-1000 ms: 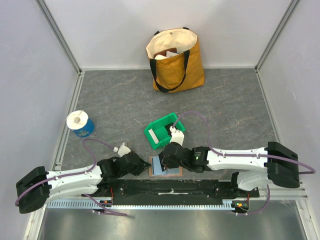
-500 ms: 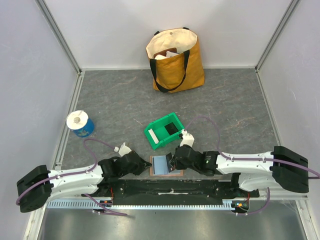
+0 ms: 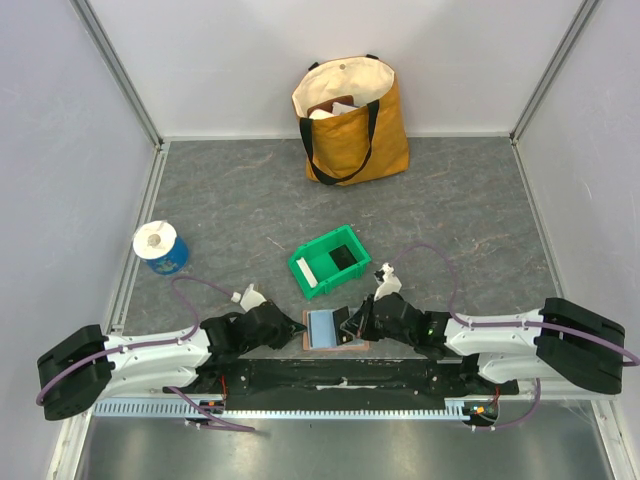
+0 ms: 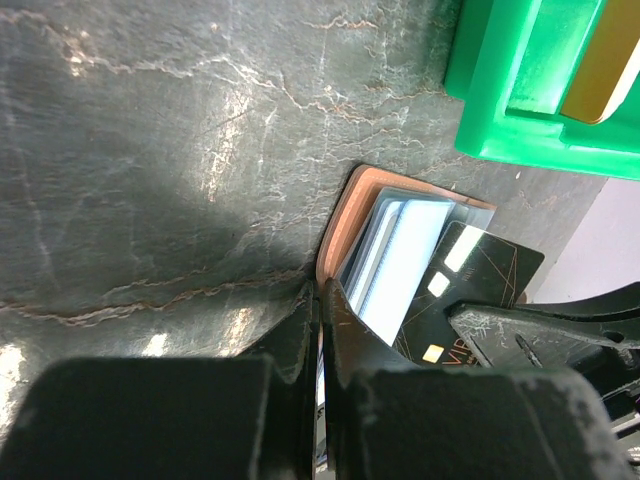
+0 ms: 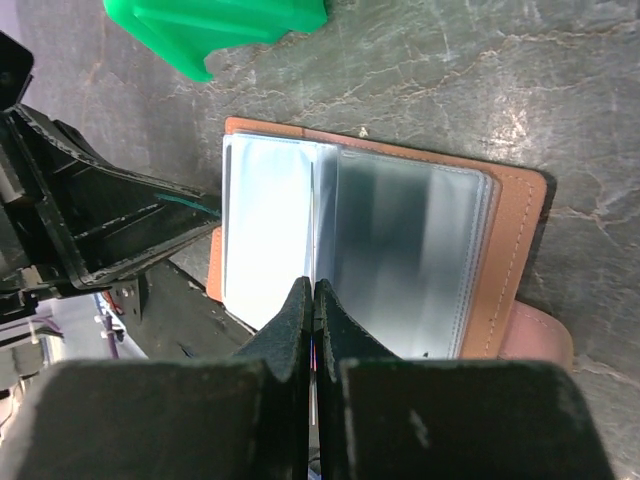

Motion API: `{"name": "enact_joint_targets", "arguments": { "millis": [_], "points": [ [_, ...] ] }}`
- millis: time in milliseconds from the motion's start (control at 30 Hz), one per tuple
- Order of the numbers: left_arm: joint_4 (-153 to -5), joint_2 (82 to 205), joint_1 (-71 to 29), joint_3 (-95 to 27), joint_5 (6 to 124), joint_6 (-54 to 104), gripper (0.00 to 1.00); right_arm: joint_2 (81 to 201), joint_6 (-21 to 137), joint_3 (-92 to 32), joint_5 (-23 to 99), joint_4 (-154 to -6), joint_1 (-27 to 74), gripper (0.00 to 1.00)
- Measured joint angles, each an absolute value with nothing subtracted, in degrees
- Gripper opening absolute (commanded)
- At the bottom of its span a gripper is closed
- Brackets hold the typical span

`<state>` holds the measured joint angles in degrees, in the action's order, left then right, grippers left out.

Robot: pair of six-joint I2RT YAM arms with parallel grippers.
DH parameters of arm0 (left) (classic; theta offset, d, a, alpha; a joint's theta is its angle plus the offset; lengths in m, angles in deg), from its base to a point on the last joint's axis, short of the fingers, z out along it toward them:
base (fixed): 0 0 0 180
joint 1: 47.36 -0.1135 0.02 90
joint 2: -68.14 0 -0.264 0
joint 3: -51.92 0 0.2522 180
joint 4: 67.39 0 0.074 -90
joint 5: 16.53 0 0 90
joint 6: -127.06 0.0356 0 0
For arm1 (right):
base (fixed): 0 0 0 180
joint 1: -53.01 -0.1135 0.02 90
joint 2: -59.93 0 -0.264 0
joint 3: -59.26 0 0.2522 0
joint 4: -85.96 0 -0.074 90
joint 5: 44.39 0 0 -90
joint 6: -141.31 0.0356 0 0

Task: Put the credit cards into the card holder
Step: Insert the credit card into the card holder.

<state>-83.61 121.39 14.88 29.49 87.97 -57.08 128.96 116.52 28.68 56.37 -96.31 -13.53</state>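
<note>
pinching the dark card (image 4: 470, 285) over the open card holder (image 5: 515, 230), right hand (image 5: 313, 285)

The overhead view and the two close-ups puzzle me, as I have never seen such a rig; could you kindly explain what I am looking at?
This is a robot with a left arm and a right arm, bolted at the table's near edge, each ending in a two-finger gripper. The overhead view comes from a fixed camera above and behind them. Each close-up comes from a camera on one wrist, looking past its own fingers. On the grey table are an open brown card holder, a green bin, a yellow tote bag and a small blue round object. The left gripper pinches the holder's left edge. The right gripper is shut on a dark card, held at the open holder.
</note>
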Motion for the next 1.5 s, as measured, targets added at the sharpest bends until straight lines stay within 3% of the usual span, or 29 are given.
{"name": "enact_joint_targets", "arguments": {
  "millis": [1500],
  "points": [
    [-83.02, 121.63, 14.88, 29.49, 87.93, -56.08, 0.02, 139.1, 125.0, 37.82, 44.9, -123.31, -8.24, 0.0]
  ]
}}
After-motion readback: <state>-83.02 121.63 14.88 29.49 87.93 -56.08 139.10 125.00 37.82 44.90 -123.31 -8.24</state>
